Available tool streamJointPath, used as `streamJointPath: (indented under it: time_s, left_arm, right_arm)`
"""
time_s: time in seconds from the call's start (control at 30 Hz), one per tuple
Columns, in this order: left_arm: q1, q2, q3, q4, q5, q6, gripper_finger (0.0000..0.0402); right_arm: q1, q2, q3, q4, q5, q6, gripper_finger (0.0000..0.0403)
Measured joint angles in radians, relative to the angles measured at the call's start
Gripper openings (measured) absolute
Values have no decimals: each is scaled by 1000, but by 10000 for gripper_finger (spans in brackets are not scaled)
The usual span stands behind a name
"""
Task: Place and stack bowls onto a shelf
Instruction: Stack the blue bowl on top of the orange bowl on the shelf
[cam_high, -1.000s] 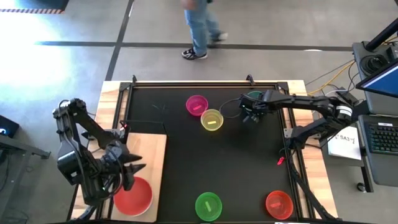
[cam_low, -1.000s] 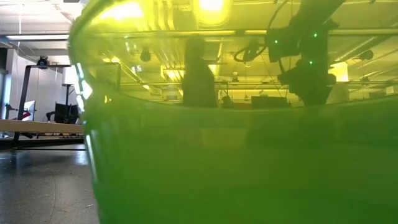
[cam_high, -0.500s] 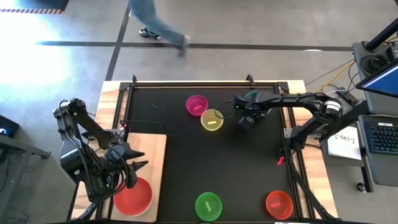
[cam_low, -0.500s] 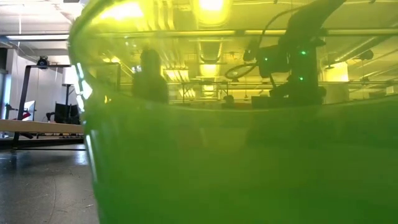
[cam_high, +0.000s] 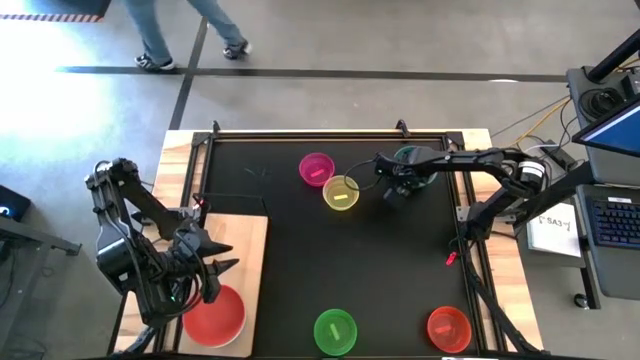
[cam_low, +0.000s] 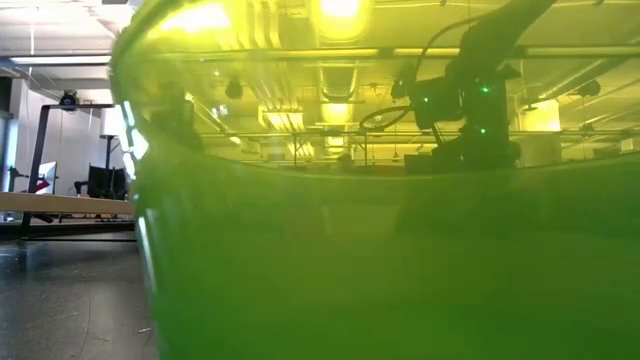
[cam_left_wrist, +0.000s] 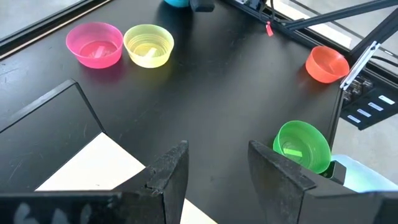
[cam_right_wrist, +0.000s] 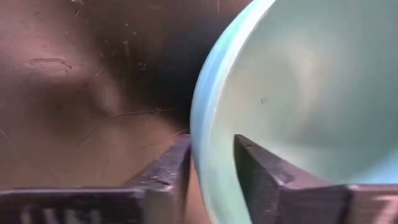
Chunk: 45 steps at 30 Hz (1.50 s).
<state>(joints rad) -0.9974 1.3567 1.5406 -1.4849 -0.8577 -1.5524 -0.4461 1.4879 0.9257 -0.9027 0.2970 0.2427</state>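
A teal-green bowl (cam_high: 407, 153) stands on the black mat near the far right, and my right gripper (cam_high: 398, 176) is down on its rim, open around it. My left gripper (cam_high: 222, 258) hovers open and holds nothing above the wooden shelf (cam_high: 245, 235) at the near left. A red bowl (cam_high: 213, 315) rests on its base on the shelf. A magenta bowl (cam_high: 316, 168) and a yellow bowl (cam_high: 341, 192) stand side by side at the far middle. A bright green bowl (cam_high: 335, 331) and a second red bowl (cam_high: 449, 328) stand at the near edge. My right gripper has the teal-green bowl's rim (cam_right_wrist: 200, 140) between its two fingers, one finger (cam_right_wrist: 169, 168) outside the wall and one (cam_right_wrist: 264, 171) inside the bowl. The fingers come steeply from above. The arm hides the bowl's base, so I cannot tell whether it is on the mat.
The bright green bowl (cam_low: 350, 260) fills almost the whole low view, with my right arm (cam_low: 470, 100) seen through it. A black frame rail (cam_high: 330, 132) runs along the mat's far edge. A person (cam_high: 190, 30) walks on the floor beyond it. Bare mat lies in the middle.
My right gripper has come down onto the teal-green bowl and shifted a little toward the table's left. The person beyond the far edge has walked toward the left.
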Motion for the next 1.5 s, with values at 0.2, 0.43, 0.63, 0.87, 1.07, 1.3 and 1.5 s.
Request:
streamJointPath:
  time_s: [0.2, 0.43, 0.63, 0.87, 1.07, 1.3, 1.5]
  left_arm:
    - [1, 0, 0, 11, 0, 0, 147]
    - [6, 0, -5, 16, -26, 8, 147]
    - [10, 0, -12, 34, -111, 126, 147]
    - [35, 0, -20, 157, -173, 363, 147]
    - [69, 0, -43, 365, -173, 668, 147]
    - [86, 0, -129, 665, -166, 1087, 147]
    - [100, 0, -258, 1052, -83, 1441, 147]
  right_arm:
    - [-13, 1, 0, 0, -11, -27, 14]
    - [-10, -35, 0, -30, -166, -92, 9]
    - [-6, -156, 0, -100, -424, -184, 8]
    - [51, -339, 0, -106, -893, -241, 8]
    - [199, -427, 0, 56, -987, -129, 8]
    - [417, -445, 0, 241, -1015, -70, 8]
    - [563, -425, 0, 358, -1016, -67, 8]
